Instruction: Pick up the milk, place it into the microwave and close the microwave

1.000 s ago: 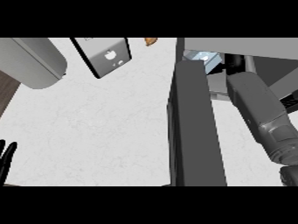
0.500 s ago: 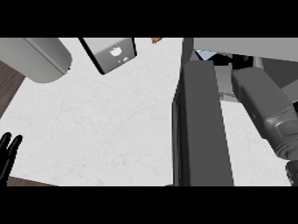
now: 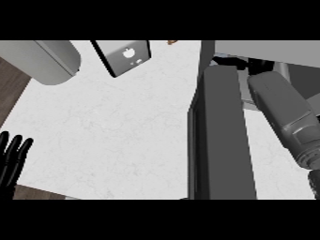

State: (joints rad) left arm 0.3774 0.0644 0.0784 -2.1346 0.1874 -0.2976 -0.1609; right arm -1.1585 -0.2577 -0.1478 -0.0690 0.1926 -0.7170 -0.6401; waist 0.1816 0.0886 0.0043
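Note:
The microwave's dark grey door [image 3: 217, 140] stands open, seen nearly edge-on at centre right. My right forearm [image 3: 290, 122] reaches past it into the microwave's opening [image 3: 287, 51]. Only a black bit of my right hand [image 3: 258, 65] shows at the end of that arm, and the door and the microwave's top hide the rest. No milk can be seen beside that hand. My left hand [image 3: 3, 164] rests open at the lower left edge, fingers up.
A grey rounded appliance [image 3: 44, 61] sits at the top left of the white counter [image 3: 114, 136]. A dark flat device with a white mark [image 3: 127, 55] lies beside it, with a small orange thing [image 3: 171, 42] at the top edge. A wooden floor shows past the counter's edge on the left.
The whole view has shifted, so the counter objects now sit further right. More of my left hand shows at the lower left. My right forearm still reaches into the microwave.

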